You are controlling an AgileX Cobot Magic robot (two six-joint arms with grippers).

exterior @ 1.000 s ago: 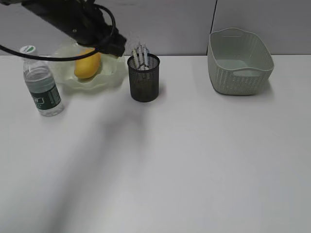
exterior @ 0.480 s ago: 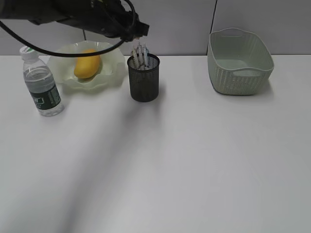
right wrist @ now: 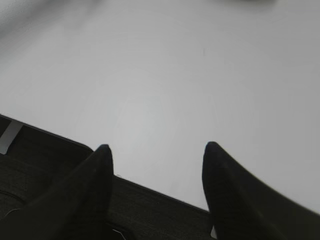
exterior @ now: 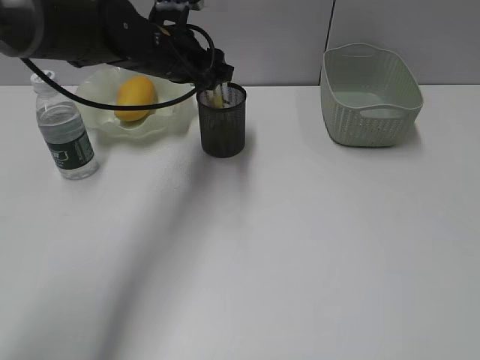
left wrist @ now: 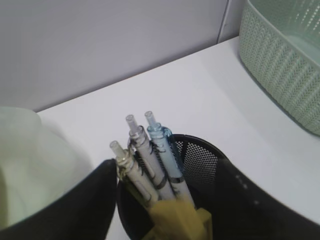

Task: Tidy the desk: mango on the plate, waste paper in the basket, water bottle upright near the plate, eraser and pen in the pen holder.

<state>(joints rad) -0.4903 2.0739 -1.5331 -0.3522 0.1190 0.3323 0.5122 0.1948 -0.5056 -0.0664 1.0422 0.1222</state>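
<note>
My left gripper (exterior: 218, 79) hangs just over the black mesh pen holder (exterior: 222, 124), its jaws open and straddling the rim (left wrist: 200, 160). Between the jaws a blurred tan-yellow eraser (left wrist: 177, 220) sits in the holder's mouth, free of both fingers, beside three pens (left wrist: 150, 155). The mango (exterior: 135, 96) lies on the wavy green plate (exterior: 172, 112). Left of the plate the water bottle (exterior: 66, 135) stands upright. My right gripper (right wrist: 156, 149) is open and empty above the desk's near edge. The waste paper is not visible.
The pale grey-green basket (exterior: 369, 94) stands at the back right of the white desk (exterior: 300, 247); its near wall (left wrist: 280, 55) shows in the left wrist view. A grey wall rises behind the desk. A dark strip runs under the right gripper.
My left arm has swung right from above the plate to above the pen holder and its jaws have widened. The eraser now shows in the holder's mouth.
</note>
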